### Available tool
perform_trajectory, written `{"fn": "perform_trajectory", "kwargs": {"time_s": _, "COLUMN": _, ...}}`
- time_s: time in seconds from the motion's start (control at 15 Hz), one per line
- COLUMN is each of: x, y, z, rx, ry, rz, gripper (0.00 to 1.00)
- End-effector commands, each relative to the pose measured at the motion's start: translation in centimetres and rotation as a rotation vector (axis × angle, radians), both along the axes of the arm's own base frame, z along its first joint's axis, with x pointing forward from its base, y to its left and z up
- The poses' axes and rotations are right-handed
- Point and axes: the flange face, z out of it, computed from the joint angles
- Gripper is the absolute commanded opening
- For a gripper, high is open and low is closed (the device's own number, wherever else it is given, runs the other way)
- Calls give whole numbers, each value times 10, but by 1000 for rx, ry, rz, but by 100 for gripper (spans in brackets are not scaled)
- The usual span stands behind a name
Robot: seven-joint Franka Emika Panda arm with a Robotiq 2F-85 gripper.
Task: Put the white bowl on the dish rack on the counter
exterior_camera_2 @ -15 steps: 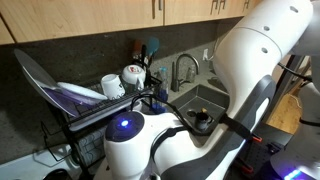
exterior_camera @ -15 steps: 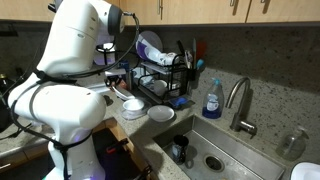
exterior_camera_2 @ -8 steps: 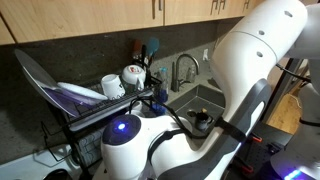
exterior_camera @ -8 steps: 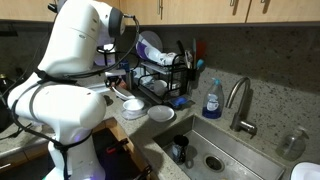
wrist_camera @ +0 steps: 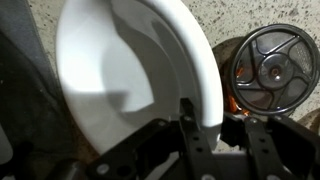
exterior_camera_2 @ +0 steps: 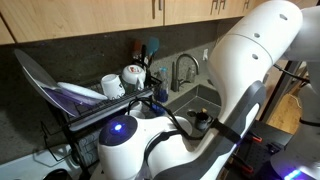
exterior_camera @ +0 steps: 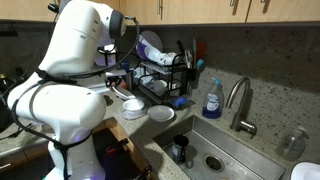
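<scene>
One arm: the white Franka arm (exterior_camera: pixel 75 45) fills the left of an exterior view, and my claw shows beside it there but is out of frame in the other exterior view.
White bowl: in the wrist view the white bowl (wrist_camera: pixel 130 70) takes up the left and middle of the feed, its inside facing my camera, over the speckled bench (wrist_camera: pixel 270 12).
Claw: my claw (wrist_camera: pixel 218 120) straddles the bowl's right rim, one finger (wrist_camera: pixel 188 135) inside and the other outside. I cannot tell whether it is truly pinching.
Jar: a jar with a round spoked see-through top stands on the bench just right of the bowl.
Dishes: in an exterior view, two shallow white dishes (exterior_camera: pixel 134 104) sit on the bench in front of the rack.
Dish rack: the black wire dish rack (exterior_camera: pixel 165 75) has two tiers, with plates standing in the upper one.
Soap bottle: a blue soap bottle (exterior_camera: pixel 212 98) stands between the rack and the faucet (exterior_camera: pixel 240 102).
Sink: the steel sink (exterior_camera: pixel 235 150) holds a dark cup (exterior_camera: pixel 181 149).
</scene>
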Motion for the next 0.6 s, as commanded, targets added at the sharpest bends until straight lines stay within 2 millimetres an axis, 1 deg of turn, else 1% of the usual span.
{"fn": "perform_trajectory", "kwargs": {"time_s": 0.0, "x": 2, "y": -3, "z": -66, "rx": -43, "ry": 120, "rz": -21, "gripper": 7}}
{"fn": "perform_trajectory", "kwargs": {"time_s": 0.13, "x": 4, "y": -2, "z": -68, "rx": -48, "ry": 119, "rz": -23, "gripper": 6}}
{"fn": "perform_trajectory", "kwargs": {"time_s": 0.2, "x": 6, "y": -2, "z": -69, "rx": -56, "ry": 120, "rz": -28, "gripper": 9}}
{"fn": "perform_trajectory", "kwargs": {"time_s": 0.27, "x": 7, "y": -1, "z": -69, "rx": -56, "ry": 124, "rz": -28, "gripper": 15}}
{"fn": "perform_trajectory", "kwargs": {"time_s": 0.33, "x": 8, "y": 0, "z": -69, "rx": -58, "ry": 131, "rz": -28, "gripper": 26}}
{"fn": "perform_trajectory", "kwargs": {"time_s": 0.4, "x": 9, "y": 0, "z": -70, "rx": -63, "ry": 127, "rz": -30, "gripper": 32}}
{"fn": "perform_trajectory", "kwargs": {"time_s": 0.47, "x": 10, "y": 1, "z": -70, "rx": -64, "ry": 131, "rz": -29, "gripper": 6}}
{"fn": "perform_trajectory", "kwargs": {"time_s": 0.53, "x": 11, "y": 2, "z": -70, "rx": -65, "ry": 132, "rz": -33, "gripper": 5}}
